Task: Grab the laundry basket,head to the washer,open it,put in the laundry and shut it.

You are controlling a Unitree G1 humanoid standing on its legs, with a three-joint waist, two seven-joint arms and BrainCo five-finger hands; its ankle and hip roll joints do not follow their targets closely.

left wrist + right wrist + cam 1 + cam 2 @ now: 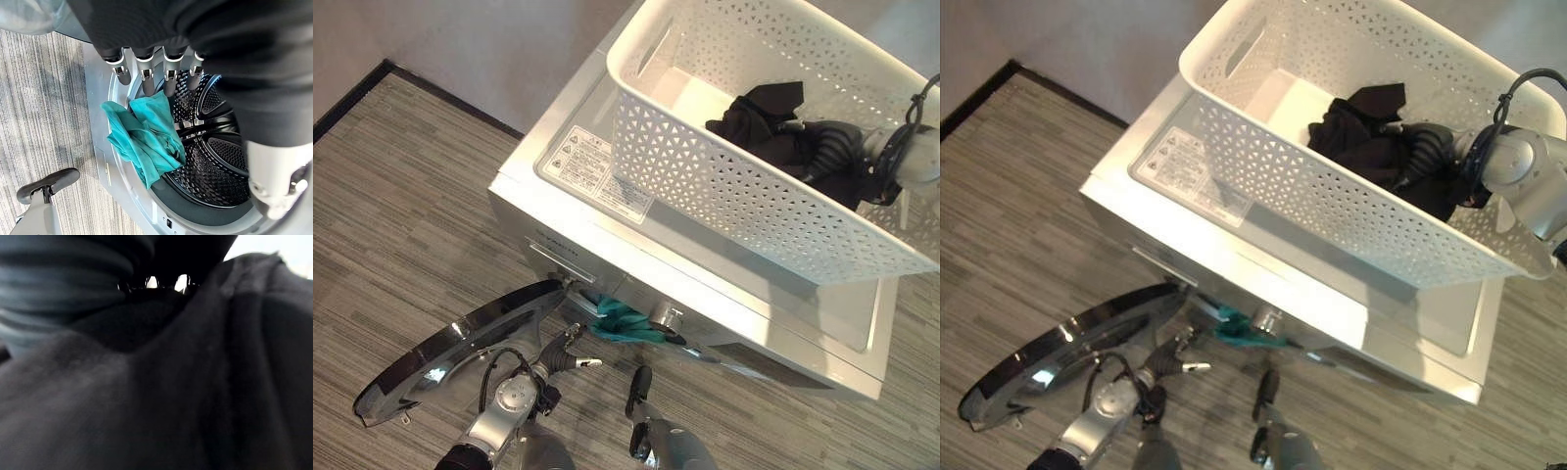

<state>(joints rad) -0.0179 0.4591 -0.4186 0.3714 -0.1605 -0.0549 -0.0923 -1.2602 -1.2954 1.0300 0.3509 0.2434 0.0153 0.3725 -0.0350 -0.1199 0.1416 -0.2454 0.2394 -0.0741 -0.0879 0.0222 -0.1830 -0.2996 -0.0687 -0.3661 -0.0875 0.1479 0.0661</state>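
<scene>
A white perforated laundry basket (705,166) stands on top of the white front-loading washer (734,269). Black clothing (759,122) lies heaped in the basket. My right hand (837,147) reaches into that heap, its dark ribbed cover (63,279) pressed against the cloth. The washer's round door (460,343) hangs swung wide to the left. A teal cloth (146,142) drapes over the lip of the drum (215,161), half in and half out. My left hand (560,360) hovers open just in front of the opening, its fingers (169,81) straight, to the left of the teal cloth and apart from it.
The open door takes up the floor space left of the washer's front. A label sticker (597,171) lies on the washer's top beside the basket, and a silver dial (668,318) sits on the front panel. A grey wall with dark skirting (372,83) runs behind on the left.
</scene>
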